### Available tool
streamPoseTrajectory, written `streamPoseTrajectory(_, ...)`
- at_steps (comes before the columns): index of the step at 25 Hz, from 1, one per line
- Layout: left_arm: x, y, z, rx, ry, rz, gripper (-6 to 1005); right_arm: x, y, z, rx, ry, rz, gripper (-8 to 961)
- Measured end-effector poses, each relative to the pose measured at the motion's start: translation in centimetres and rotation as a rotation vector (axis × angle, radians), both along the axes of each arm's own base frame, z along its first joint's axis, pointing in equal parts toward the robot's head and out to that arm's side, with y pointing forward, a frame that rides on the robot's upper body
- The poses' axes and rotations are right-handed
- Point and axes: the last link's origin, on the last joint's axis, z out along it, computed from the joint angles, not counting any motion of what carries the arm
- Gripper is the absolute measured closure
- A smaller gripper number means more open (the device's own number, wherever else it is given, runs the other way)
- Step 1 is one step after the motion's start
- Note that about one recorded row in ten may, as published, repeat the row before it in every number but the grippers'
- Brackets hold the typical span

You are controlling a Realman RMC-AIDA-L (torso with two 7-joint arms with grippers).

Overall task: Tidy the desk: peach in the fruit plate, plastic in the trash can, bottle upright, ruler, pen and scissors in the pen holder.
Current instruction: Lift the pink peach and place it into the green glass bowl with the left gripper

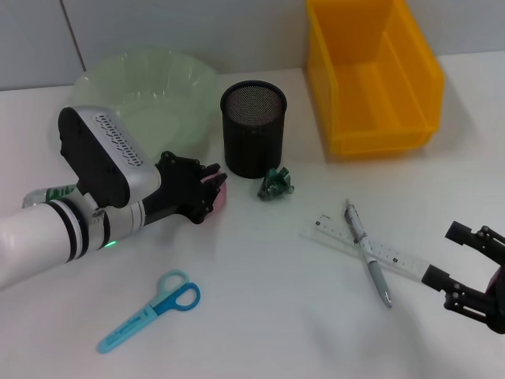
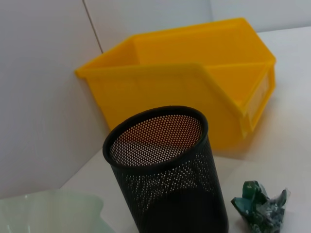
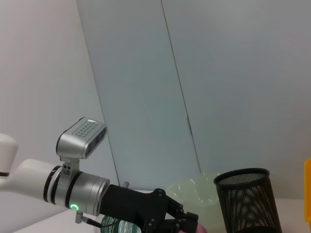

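Observation:
My left gripper point(image 1: 211, 192) is at the table's left-middle, its fingers closed around the pink peach point(image 1: 220, 194), which they mostly hide. The pale green fruit plate point(image 1: 150, 91) lies just behind it. Right of the plate stands the black mesh pen holder point(image 1: 252, 126), with crumpled green plastic point(image 1: 274, 184) at its foot. The yellow trash can point(image 1: 371, 79) is at the back right. A clear ruler point(image 1: 371, 249) with the pen point(image 1: 367, 253) across it lies right of centre. Blue scissors point(image 1: 150, 309) lie at the front left. The bottle point(image 1: 47, 193) lies behind my left arm. My right gripper point(image 1: 451, 257) is open beside the ruler's end.
The left wrist view shows the pen holder point(image 2: 165, 165), the trash can point(image 2: 194, 82), the plastic point(image 2: 260, 206) and the plate's rim point(image 2: 48, 213). A grey wall bounds the table's back edge.

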Motion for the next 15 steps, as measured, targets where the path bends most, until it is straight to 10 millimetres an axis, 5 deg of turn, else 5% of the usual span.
streamPoseTrajectory(3,0.0,-0.1,0.1,0.003,-0.003,0.0,884,0.0,0.0,0.0,0.0,0.001,-0.001,127)
streamPoseTrajectory(10,0.6,-0.2,0.2,0.004,-0.019,-0.019,915,0.0,0.0,0.0,0.0,0.001,-0.002,128)
streamPoseTrajectory(15,3.6,-1.6,1.8,-0.028,-0.163,-0.129,957,0.1,-0.2,0.0,-0.001,0.001,-0.006,129)
